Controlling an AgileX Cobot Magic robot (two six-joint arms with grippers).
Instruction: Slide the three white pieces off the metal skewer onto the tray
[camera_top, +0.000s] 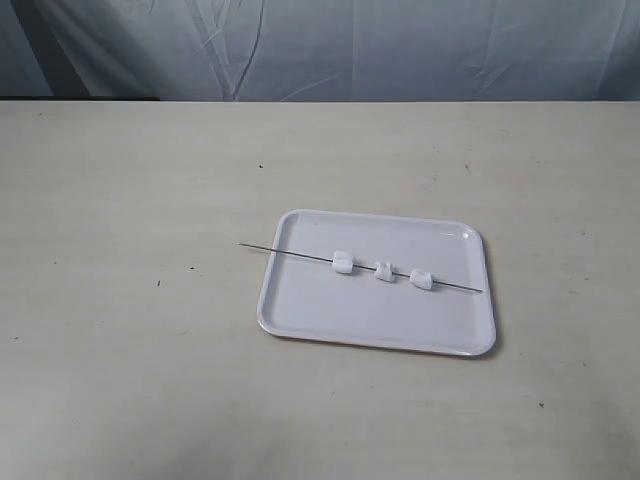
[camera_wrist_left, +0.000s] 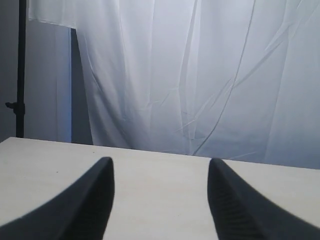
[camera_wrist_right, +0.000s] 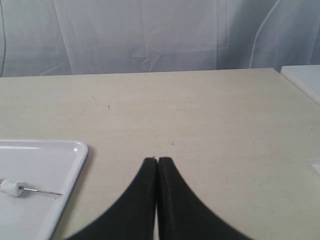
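Note:
The white tray (camera_top: 300, 320) lies on the table right of centre. Across it rests the thin metal skewer (camera_top: 300, 253), its left end sticking out past the tray's left rim. Three white pieces are threaded on it in a row: one at the left (camera_top: 342, 263), one in the middle (camera_top: 384, 271), one at the right (camera_top: 421, 279). Neither gripper shows in the exterior view. My left gripper (camera_wrist_left: 160, 172) is open over bare table, nothing between its fingers. My right gripper (camera_wrist_right: 158, 161) is shut and empty, beside the tray's corner (camera_wrist_right: 75, 150); one piece (camera_wrist_right: 11, 187) and the skewer tip (camera_wrist_right: 47, 191) show there.
A wrinkled white curtain (camera_top: 320, 50) hangs behind the table's far edge. A dark stand pole (camera_wrist_left: 21, 70) rises at the back in the left wrist view. A white object's edge (camera_wrist_right: 305, 80) sits at the table's side in the right wrist view.

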